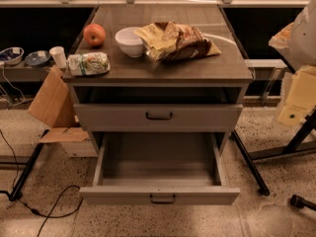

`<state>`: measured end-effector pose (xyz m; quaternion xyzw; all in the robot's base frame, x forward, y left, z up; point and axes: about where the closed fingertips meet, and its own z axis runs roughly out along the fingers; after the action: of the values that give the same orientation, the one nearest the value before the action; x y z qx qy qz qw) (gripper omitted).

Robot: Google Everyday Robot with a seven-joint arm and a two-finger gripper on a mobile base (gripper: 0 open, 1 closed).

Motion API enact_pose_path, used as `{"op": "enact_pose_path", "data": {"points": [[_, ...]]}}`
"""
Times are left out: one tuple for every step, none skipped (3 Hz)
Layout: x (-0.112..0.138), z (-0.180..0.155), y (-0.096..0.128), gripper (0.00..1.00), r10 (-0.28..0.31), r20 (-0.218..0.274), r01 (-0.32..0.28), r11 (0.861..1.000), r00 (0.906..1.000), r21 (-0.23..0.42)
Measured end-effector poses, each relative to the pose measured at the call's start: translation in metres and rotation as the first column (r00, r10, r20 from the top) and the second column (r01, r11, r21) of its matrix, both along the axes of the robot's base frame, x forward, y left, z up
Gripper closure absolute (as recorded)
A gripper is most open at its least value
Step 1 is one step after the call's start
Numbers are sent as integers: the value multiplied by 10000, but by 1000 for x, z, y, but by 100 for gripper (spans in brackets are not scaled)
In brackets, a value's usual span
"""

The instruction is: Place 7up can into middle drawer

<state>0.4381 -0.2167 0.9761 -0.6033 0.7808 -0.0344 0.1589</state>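
Note:
The 7up can [89,63] lies on its side at the front left corner of the cabinet top [197,68], pale whitish-green with green marks. Under the top there is a dark gap, then a drawer front with a dark handle [159,115]. Below it, a drawer [158,162] is pulled far out and holds nothing; its handle [163,199] faces me. My gripper [297,100] is a pale yellowish shape at the right edge of the view, far from the can and off to the side of the cabinet.
On the top stand a red apple [94,34], a white bowl [130,41] and a crumpled chip bag [175,41]. A white paper cup [59,56] and two bowls sit on a shelf at left. A cardboard box [52,102] leans left of the cabinet. Cables and stand legs lie on the floor.

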Motion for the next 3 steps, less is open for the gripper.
{"op": "enact_pose_path", "data": {"points": [[0, 1, 4, 0, 83, 61, -83, 10000, 9999, 18], [0, 10, 33, 0, 652, 459, -658, 9978, 9968, 127], [8, 13, 97, 0, 1660, 724, -1662, 9861, 9835, -30]]}}
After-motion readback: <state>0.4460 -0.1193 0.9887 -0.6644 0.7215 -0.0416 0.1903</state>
